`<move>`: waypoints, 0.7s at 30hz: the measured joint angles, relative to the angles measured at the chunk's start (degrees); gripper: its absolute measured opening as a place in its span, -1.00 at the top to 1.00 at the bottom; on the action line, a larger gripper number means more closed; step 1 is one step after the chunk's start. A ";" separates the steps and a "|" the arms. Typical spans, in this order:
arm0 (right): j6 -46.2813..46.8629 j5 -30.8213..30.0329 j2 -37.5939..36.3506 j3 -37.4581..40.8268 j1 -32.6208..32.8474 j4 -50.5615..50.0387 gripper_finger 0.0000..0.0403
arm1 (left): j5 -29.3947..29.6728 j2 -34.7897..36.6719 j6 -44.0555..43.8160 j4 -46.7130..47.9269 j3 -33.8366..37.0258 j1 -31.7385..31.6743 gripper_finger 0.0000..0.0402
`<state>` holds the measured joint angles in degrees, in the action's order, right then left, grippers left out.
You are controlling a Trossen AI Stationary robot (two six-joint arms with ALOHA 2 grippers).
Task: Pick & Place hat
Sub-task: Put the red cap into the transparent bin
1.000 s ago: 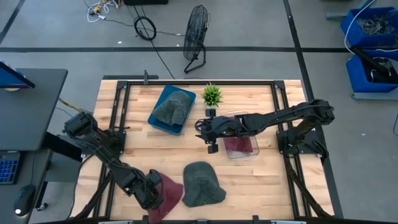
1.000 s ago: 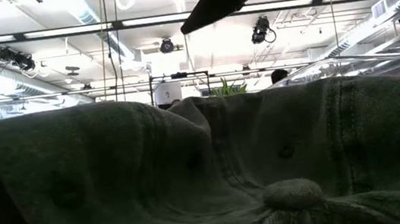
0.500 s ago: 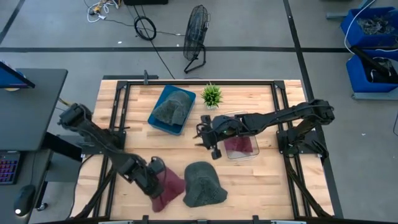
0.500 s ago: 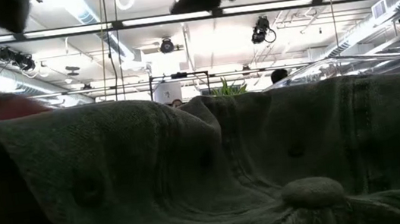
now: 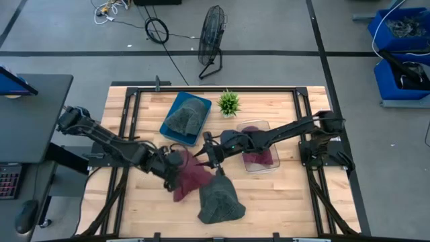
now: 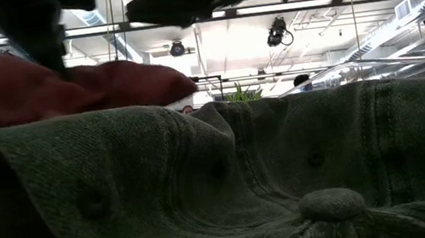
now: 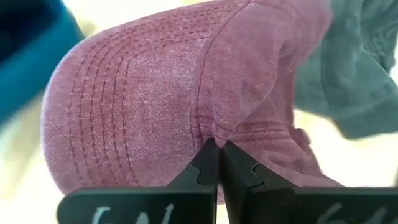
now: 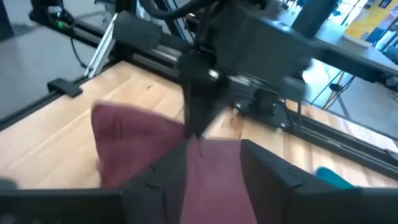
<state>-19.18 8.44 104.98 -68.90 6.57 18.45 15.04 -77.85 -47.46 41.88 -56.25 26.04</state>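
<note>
Pinched tight on a fold of the maroon hat [image 7: 186, 106], my left gripper [image 5: 172, 163] carries it above the wooden table [image 5: 282, 195], between the blue bin [image 5: 176, 129] and the green hat [image 5: 216, 200]. My right gripper [image 5: 213, 160], fingers spread, reaches in close beside it (nearly over the same cloth). That crowding worries me: the arms could bump, or the hanging cloth could snag the green hat and drag it. A thin fold might also slip free.
</note>
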 joint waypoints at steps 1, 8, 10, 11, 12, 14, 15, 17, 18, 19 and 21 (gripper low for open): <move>0.97 -0.01 1.14 0.00 0.00 1.81 0.21 | 0.38 -0.01 2.30 -0.59 0.00 -0.86 0.97; 3.47 -3.91 7.04 -2.25 0.00 3.16 0.07 | 0.87 -0.12 16.59 -7.10 0.00 -6.45 0.97; 2.82 -5.18 8.24 -3.35 -0.01 2.61 0.06 | 0.90 -0.12 20.70 -9.07 0.00 -7.66 0.97; 2.28 -6.22 8.58 -3.84 -0.02 1.27 0.06 | 0.91 -0.12 22.45 -9.63 0.00 -8.20 0.97; 1.55 -7.60 8.97 -4.61 0.00 -0.26 0.06 | 0.91 -0.12 23.97 -9.94 0.00 -8.68 0.97; 0.18 -10.70 9.03 -5.86 0.00 -4.53 0.08 | 1.00 -0.14 25.69 -9.94 0.00 -9.55 0.97; -0.28 -12.25 8.98 -6.49 0.04 -6.68 0.10 | 1.01 -0.14 25.97 -9.80 0.00 -9.96 0.97; -0.80 -14.68 8.90 -7.46 0.04 -10.72 0.15 | 1.14 -0.14 26.11 -9.53 0.00 -10.57 0.97; -0.82 -15.57 8.90 -7.79 0.04 -12.14 0.19 | 1.19 -0.15 26.15 -9.39 0.00 -10.81 0.97; -0.72 -16.15 8.90 -8.06 0.02 -13.21 0.22 | 1.26 -0.17 26.23 -9.43 0.00 -10.97 0.97; -0.24 -16.56 8.90 -8.28 0.04 -14.33 0.30 | 1.26 -0.19 26.23 -9.39 0.00 -10.97 0.97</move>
<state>-19.42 -8.12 113.89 -77.19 6.61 4.11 16.29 -78.04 -21.23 32.49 -56.25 15.07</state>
